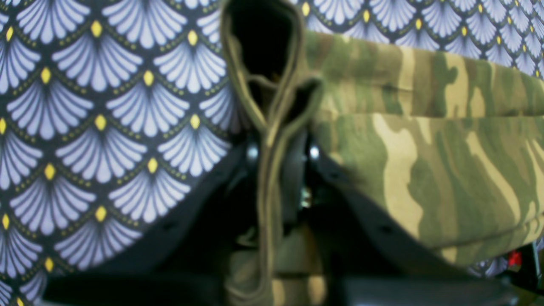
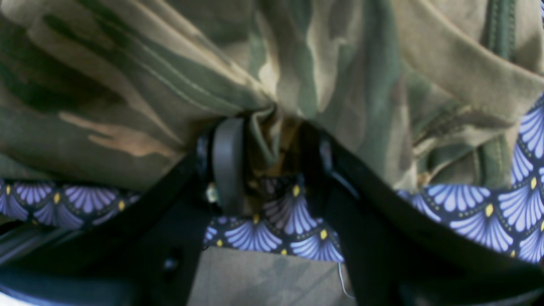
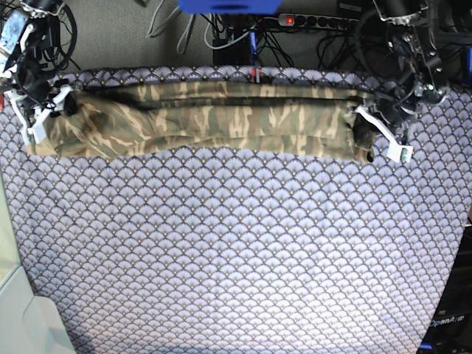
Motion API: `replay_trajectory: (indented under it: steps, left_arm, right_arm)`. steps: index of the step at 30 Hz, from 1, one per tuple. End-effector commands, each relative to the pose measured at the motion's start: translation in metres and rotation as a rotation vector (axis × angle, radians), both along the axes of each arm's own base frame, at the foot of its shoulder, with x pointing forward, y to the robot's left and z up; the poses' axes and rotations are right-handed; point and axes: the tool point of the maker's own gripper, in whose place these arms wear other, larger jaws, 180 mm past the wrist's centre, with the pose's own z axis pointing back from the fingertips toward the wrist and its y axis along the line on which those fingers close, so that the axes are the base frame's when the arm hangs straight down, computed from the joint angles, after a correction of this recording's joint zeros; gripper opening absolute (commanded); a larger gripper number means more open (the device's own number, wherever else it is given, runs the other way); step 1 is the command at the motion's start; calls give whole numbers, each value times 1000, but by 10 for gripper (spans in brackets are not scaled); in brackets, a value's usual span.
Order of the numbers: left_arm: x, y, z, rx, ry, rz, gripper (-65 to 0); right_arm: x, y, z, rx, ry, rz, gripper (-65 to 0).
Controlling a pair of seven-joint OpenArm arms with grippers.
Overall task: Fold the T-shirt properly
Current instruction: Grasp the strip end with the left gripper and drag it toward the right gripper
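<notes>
The camouflage T-shirt (image 3: 221,118) lies as a long narrow band along the far side of the table, stretched between both grippers. At the band's right end in the base view, my left gripper (image 3: 372,131) is shut on the cloth. The left wrist view shows its jaws (image 1: 282,157) pinching an olive hem of the T-shirt (image 1: 425,161), whose folded layers run off to the right. At the band's left end, my right gripper (image 3: 44,110) holds bunched fabric. Up close, its fingers (image 2: 227,161) clamp a wad of the T-shirt (image 2: 127,85).
A purple-grey fan-scale cloth (image 3: 236,251) covers the whole table. Cables and a power strip (image 3: 310,21) lie behind the far edge, near a blue object (image 3: 228,6). A black arm base (image 3: 450,324) stands at the near right corner.
</notes>
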Motion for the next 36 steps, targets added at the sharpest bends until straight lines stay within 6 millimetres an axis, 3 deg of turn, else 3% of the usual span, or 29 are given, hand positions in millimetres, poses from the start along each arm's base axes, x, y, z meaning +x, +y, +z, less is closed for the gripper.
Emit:
replay_trajectory:
  steps: [1, 8, 13, 18, 23, 30, 36]
  left_arm:
    - [-19, 0, -15, 34, 99, -34, -641]
    - [-7, -20, 7, 32, 52, -61, -643]
    - [12, -45, 51, 42, -87, -80, -645]
    - [22, -57, 87, 68, -195, -77, -645]
    - [29, -62, 97, 107, -149, 67, -645]
    - [39, -119, 102, 28, -131, 56, -645]
    - [35, -177, 104, -78, -69, 74, -644]
  right_arm:
    - [-19, -10, -10, -52, 105, -4, -403]
    - [-18, -10, -10, -51, 104, -4, -403]
    - [-18, -10, -10, -52, 104, -4, -403]
    - [-18, -10, -10, -52, 104, -4, -403]
    - [-18, -10, -10, -52, 104, -4, -403]
    - [-18, -10, -10, -52, 104, -4, -403]
    - [-18, -10, -10, -52, 104, -4, -403]
